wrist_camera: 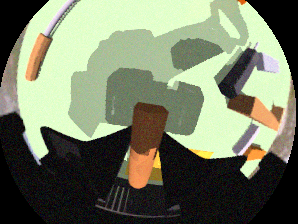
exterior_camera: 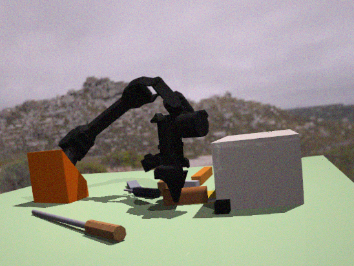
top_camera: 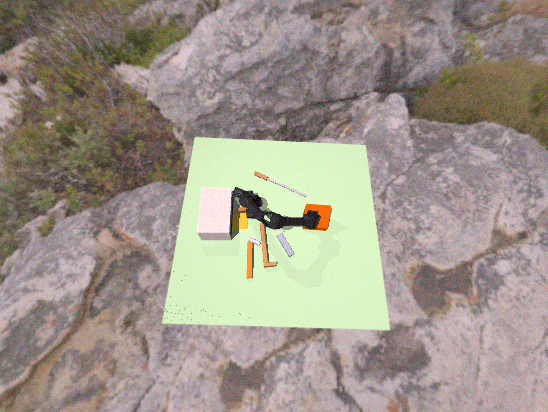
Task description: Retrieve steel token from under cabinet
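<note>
Grey boulders and scrubby green growth lie around the pale green counter (top_camera: 310,170) (exterior_camera: 258,239) (wrist_camera: 65,55), with a hazy hill behind it in the exterior view. Left to right as seen from the top, the white cabinet (top_camera: 215,212) (exterior_camera: 258,171) stands near the middle of the left edge. A small black block (exterior_camera: 222,206) sits at its foot in the exterior view. The yellow marked area (top_camera: 243,221) (exterior_camera: 211,194) (wrist_camera: 201,154) lies just to the cabinet's right. The steel token cannot be made out in any view, so I cannot tell its place.

The gripper (top_camera: 250,207) (exterior_camera: 176,201) (wrist_camera: 147,131) points down, its fingers pinching a brown handle (top_camera: 242,210) (exterior_camera: 194,195) (wrist_camera: 142,170) beside the cabinet. Towards the near edge lie an orange bar (top_camera: 249,260) (exterior_camera: 201,175), a small pale block (top_camera: 254,241) (exterior_camera: 192,183) (wrist_camera: 246,139) by its far end, and an L-shaped brown stick (top_camera: 265,247) (wrist_camera: 260,111). A thin rod tool with an orange-brown grip (top_camera: 261,175) (exterior_camera: 103,230) (wrist_camera: 39,56) lies slantwise towards the far edge. Further right is a flat grey piece (top_camera: 285,245) (exterior_camera: 132,184) (wrist_camera: 269,62). The black arm (top_camera: 292,220) (exterior_camera: 108,113) rises from an orange base (top_camera: 326,210) (exterior_camera: 48,177), well in from the right edge and its two corners.
</note>
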Available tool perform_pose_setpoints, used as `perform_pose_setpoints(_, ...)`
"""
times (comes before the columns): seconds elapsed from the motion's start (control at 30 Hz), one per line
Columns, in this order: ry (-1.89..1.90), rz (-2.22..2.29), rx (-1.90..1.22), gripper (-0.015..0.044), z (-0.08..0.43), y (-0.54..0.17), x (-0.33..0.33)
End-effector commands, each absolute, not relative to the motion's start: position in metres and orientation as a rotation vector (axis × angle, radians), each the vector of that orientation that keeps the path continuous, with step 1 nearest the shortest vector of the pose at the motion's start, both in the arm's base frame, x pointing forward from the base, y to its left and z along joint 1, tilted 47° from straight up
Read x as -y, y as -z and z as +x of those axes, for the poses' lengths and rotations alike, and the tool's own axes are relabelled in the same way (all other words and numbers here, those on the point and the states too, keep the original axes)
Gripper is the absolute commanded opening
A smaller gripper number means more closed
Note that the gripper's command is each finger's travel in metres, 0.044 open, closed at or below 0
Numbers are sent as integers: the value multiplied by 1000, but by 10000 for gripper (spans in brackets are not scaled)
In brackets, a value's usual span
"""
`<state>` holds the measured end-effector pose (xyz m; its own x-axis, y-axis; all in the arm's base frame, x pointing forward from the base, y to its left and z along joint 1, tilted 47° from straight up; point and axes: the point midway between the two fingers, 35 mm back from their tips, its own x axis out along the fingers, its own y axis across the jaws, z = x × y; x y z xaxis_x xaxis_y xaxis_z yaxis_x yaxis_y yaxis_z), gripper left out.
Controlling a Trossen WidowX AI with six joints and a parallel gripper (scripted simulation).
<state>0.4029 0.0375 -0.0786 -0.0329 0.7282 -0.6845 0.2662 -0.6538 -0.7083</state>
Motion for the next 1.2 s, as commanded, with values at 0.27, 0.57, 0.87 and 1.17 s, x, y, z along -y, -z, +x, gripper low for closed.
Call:
perform_pose_setpoints(0.27, -1727, -1890, 1047, 0, 413, 75, -42)
perform_pose_setpoints(0.57, -1727, -1889, 1047, 0, 411, 67, -49)
perform_pose_setpoints(0.87, -1727, -1889, 1047, 0, 408, 60, -56)
perform_pose_setpoints(1.17, -1727, -1889, 1047, 0, 407, 60, -57)
